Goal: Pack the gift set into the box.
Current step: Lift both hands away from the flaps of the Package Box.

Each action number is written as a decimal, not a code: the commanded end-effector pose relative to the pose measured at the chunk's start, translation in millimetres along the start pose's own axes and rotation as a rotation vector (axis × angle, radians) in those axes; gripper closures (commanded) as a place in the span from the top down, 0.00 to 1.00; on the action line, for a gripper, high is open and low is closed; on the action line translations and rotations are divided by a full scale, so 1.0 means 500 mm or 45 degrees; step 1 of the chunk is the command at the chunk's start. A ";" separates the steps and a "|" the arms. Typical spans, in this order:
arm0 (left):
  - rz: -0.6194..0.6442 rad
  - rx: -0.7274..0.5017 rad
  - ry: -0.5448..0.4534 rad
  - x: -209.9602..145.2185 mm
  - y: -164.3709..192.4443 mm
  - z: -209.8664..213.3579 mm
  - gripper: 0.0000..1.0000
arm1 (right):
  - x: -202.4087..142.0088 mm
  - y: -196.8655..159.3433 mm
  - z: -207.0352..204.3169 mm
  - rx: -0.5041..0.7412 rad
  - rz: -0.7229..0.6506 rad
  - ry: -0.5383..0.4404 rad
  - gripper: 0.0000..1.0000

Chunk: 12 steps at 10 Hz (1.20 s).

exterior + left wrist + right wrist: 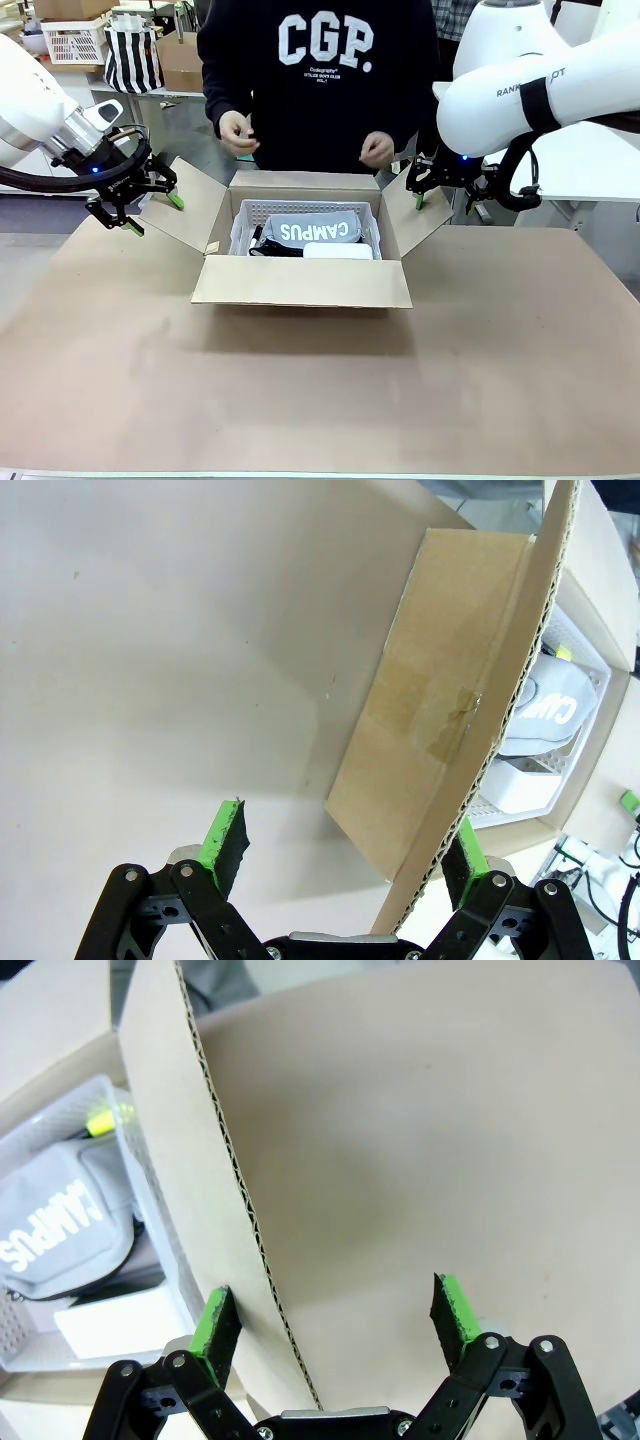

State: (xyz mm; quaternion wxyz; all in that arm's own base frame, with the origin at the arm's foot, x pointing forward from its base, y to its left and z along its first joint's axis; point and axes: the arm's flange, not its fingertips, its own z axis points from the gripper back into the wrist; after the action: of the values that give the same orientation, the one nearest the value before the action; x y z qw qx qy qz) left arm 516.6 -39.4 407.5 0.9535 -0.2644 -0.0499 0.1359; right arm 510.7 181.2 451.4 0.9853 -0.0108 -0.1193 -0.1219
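Note:
The box (300, 282) stands open at the middle of the table's back edge, all four flaps spread. Inside it lies the gift set: a white basket (243, 222) holding a grey "CAMPUS" pouch (310, 230) and a white carton (338, 251). My left gripper (155, 213) is open at the outer edge of the left flap (195, 205); in the left wrist view the left gripper (345, 850) has that flap's edge (500, 730) between its fingers, not clamped. My right gripper (443, 203) is open at the right flap (412, 215); the right wrist view shows the right gripper (335, 1320) astride the flap's edge (230, 1180).
A person in a dark sweatshirt stands behind the box, both hands (238, 132) (377, 150) held above the rear flap. A striped bag (132, 55), a white crate (75, 40) and a smaller carton (180, 60) sit far back left. Brown table (320, 400) lies open in front.

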 end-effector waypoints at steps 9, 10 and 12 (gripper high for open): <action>0.011 0.019 -0.007 -0.005 0.000 0.004 1.00 | 0.004 0.006 0.004 -0.034 -0.026 -0.016 1.00; 0.011 0.019 -0.007 -0.005 0.000 0.004 1.00 | 0.004 0.006 0.004 -0.034 -0.026 -0.016 1.00; 0.011 0.019 -0.007 -0.005 0.000 0.004 1.00 | 0.004 0.006 0.004 -0.034 -0.026 -0.016 1.00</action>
State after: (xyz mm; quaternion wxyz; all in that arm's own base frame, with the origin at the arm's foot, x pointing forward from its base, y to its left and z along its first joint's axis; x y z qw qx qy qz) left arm 516.6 -39.4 407.5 0.9535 -0.2644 -0.0499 0.1358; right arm 510.8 181.2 451.4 0.9853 -0.0108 -0.1193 -0.1219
